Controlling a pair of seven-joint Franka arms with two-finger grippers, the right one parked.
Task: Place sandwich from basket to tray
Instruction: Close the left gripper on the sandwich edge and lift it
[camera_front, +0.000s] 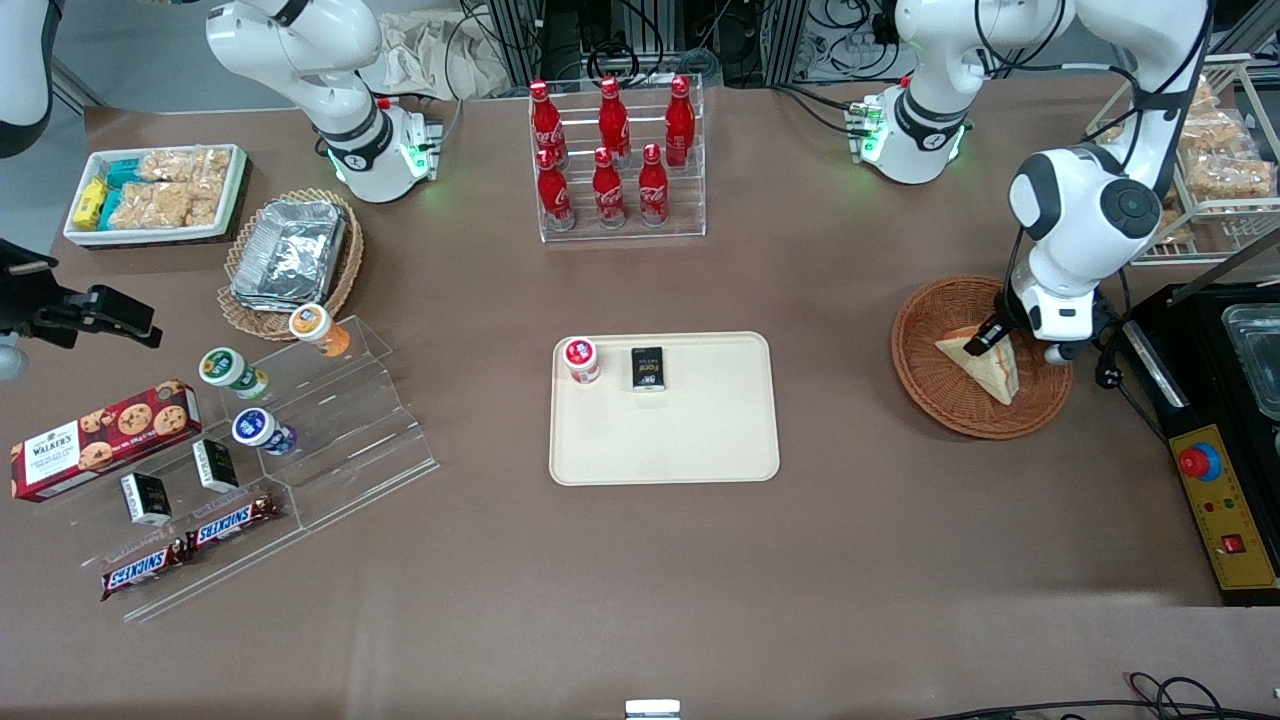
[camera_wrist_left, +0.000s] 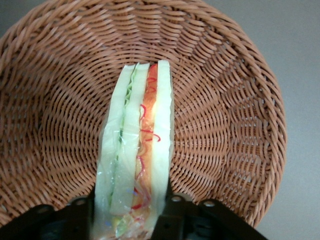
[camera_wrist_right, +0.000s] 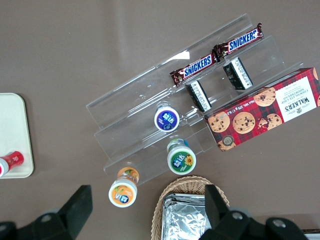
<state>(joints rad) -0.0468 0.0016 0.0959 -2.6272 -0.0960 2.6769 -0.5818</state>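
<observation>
The gripper (camera_front: 990, 334) hung low in the basket (camera_front: 930, 385), its jaws clamped on the sandwich (camera_front: 985, 362), which stood on edge there, well apart from the tray (camera_front: 700, 440).

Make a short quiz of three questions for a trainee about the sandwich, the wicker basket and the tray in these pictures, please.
1. True or false: the triangular white-bread sandwich already lies on the flat cream-beige plastic tray.
2. What is between the left gripper jaws?
A. a red bottle
B. the sandwich
C. nothing
3. Name the two small things on the tray.

Key:
1. False; it is in the round reddish-brown wicker basket.
2. B
3. A red-lidded cup and a small black packet.
</observation>
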